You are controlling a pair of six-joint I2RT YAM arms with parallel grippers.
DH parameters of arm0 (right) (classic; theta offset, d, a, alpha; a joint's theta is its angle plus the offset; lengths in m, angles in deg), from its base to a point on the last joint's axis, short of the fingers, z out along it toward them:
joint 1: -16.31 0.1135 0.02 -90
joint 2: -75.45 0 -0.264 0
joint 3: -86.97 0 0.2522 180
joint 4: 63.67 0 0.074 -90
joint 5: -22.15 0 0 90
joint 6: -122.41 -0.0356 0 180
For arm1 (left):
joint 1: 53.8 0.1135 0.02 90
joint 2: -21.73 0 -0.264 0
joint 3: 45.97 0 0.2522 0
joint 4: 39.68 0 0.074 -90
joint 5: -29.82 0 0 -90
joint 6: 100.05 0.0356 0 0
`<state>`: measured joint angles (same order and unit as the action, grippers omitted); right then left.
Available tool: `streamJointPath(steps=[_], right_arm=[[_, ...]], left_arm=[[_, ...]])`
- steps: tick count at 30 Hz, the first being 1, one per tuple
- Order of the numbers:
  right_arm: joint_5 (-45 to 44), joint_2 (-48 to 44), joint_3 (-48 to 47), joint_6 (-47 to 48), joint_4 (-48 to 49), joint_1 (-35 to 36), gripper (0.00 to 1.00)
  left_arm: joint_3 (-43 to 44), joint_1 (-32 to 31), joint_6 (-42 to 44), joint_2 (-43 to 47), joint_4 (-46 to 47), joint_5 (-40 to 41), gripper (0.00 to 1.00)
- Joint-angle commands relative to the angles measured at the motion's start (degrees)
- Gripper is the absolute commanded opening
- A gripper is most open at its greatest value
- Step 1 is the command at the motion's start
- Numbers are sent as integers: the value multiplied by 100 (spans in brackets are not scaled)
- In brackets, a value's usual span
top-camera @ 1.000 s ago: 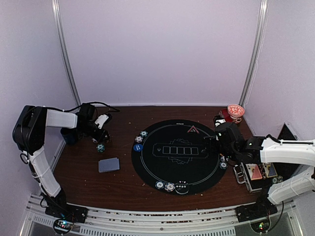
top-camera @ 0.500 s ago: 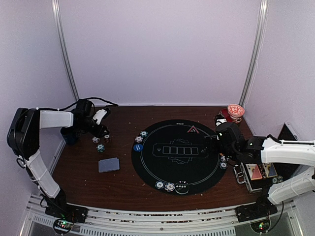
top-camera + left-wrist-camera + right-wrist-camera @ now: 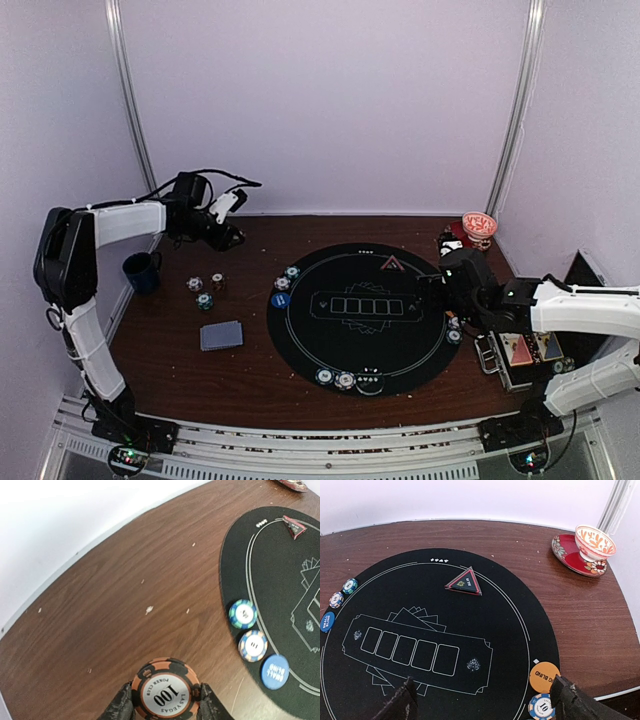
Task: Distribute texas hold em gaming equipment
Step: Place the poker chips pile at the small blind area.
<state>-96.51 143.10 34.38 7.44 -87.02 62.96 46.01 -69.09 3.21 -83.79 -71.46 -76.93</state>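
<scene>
My left gripper (image 3: 228,237) is raised near the back left of the table, shut on an orange-and-black "100" poker chip (image 3: 166,692). Three chips (image 3: 204,290) and a grey-blue card deck (image 3: 221,335) lie on the wood left of the round black mat (image 3: 360,340). A teal chip (image 3: 243,614), a blue-white chip (image 3: 252,645) and a blue disc (image 3: 275,671) sit at the mat's left edge. My right gripper (image 3: 487,705) is open and empty over the mat's right side, near an orange disc (image 3: 544,676) and a blue "10" chip (image 3: 542,707). The red triangle marker (image 3: 464,582) lies at the mat's far side.
A red-patterned cup and saucer (image 3: 479,226) stand at the back right. A small metal case (image 3: 525,355) lies open by the right arm. A dark mug (image 3: 140,270) stands at the left edge. Three chips (image 3: 346,379) sit at the mat's near edge.
My left gripper has lifted away from the chips on the wood and moved back and to the right, holding the orange chip. The right arm has not moved.
</scene>
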Motion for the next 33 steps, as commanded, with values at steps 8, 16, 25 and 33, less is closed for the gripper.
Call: streamJointPath(steps=[8, 16, 25, 33], right_arm=[[-243, -60, 93, -13, 28, 50, 93], [-223, -87, 110, -21, 27, 61, 93], [-167, -96, 121, -21, 47, 53, 93], [-157, -37, 105, -12, 53, 55, 93]], left_arm=[[1722, -1035, -162, -1287, -308, -56, 29], [2511, -1536, -180, -1942, -361, 29, 29], [2824, -1845, -141, -2504, -466, 513, 29], [3114, -1838, -201, -2855, -537, 759, 29]])
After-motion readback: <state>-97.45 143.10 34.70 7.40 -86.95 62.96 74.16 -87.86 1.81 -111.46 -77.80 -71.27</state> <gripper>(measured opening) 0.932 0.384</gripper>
